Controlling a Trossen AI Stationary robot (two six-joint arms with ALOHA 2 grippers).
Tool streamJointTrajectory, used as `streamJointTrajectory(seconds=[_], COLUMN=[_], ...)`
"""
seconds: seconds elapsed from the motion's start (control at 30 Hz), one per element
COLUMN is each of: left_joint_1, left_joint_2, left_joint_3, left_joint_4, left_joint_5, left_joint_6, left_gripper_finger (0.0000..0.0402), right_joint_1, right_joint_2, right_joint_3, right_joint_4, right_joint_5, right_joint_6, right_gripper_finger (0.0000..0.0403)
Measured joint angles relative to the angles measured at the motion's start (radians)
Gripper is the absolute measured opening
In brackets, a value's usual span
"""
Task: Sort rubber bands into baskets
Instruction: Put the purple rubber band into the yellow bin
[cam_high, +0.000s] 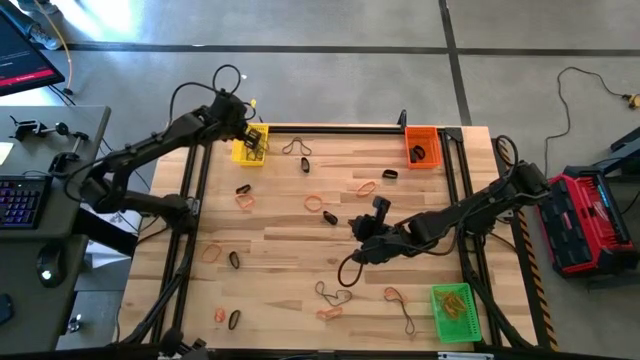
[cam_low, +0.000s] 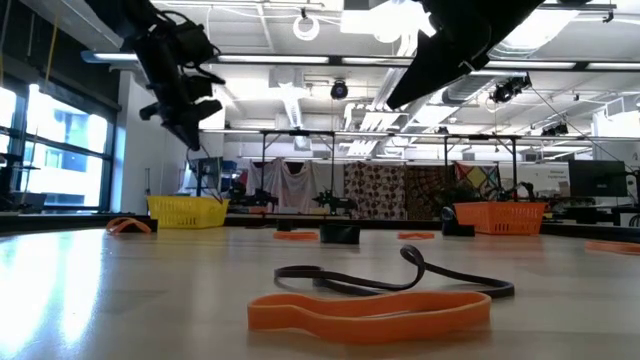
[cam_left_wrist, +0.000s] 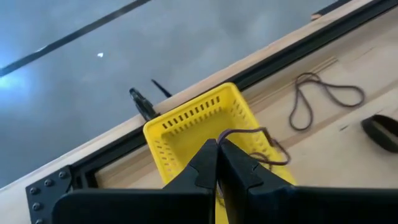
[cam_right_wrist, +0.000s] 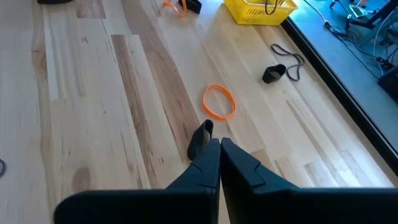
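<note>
My left gripper (cam_high: 250, 135) hangs over the yellow basket (cam_high: 249, 147) at the table's far left and is shut on an olive-tan rubber band (cam_left_wrist: 264, 140). The basket also shows in the left wrist view (cam_left_wrist: 199, 115). My right gripper (cam_high: 357, 232) is shut, well above the middle of the table. A small black rubber band (cam_right_wrist: 200, 140) lies on the wood below its fingertips, and an orange band (cam_right_wrist: 219, 101) lies a little beyond. The orange basket (cam_high: 421, 146) stands at the far right and the green basket (cam_high: 453, 312) at the near right. My left gripper pinches the olive-tan band between its two fingertips at one end of the loop (cam_left_wrist: 225, 133), coming from above. The rest of the loop hangs slack beside the fingers, over the yellow basket's inside. My right gripper does not touch the black band.
Several loose orange, black and olive-tan bands lie scattered over the wooden table; an orange one (cam_low: 370, 312) and a black one (cam_low: 390, 280) lie near the front edge. Black frame rails (cam_high: 465, 200) run along the table's sides. A red and black case (cam_high: 585, 222) stands on the floor at the right.
</note>
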Motion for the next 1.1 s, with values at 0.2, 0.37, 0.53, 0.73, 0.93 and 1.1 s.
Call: streamJointTrajectory(seconds=[0.2, 0.37, 0.53, 0.73, 0.93, 1.1], left_joint_1=[0.036, 0.072, 0.081, 0.081, 0.081, 0.081], left_joint_2=[0.049, 0.059, 0.055, 0.052, 0.018, 0.010], left_joint_3=[0.000, 0.000, 0.000, 0.000, 0.000, 0.000], left_joint_4=[0.001, 0.004, 0.010, 0.015, 0.033, 0.035], left_joint_5=[-0.008, -0.025, -0.029, -0.033, -0.070, -0.061], left_joint_6=[0.009, 0.016, 0.016, 0.034, 0.034, 0.034], left_gripper_finger=[0.0000, 0.0000, 0.0000, 0.0000, 0.0000, 0.0000], right_joint_1=[0.000, 0.000, 0.000, 0.000, 0.000, 0.000], right_joint_2=[0.000, 0.000, 0.000, 0.000, 0.000, 0.000], right_joint_3=[0.000, 0.000, 0.000, 0.000, 0.000, 0.000], right_joint_4=[0.000, 0.000, 0.000, -0.001, -0.001, -0.001], right_joint_5=[0.000, 0.000, 0.000, 0.000, 0.000, 0.000], right_joint_6=[0.000, 0.000, 0.000, 0.000, -0.001, -0.001], right_gripper_finger=[0.0000, 0.0000, 0.0000, 0.0000, 0.0000, 0.0000])
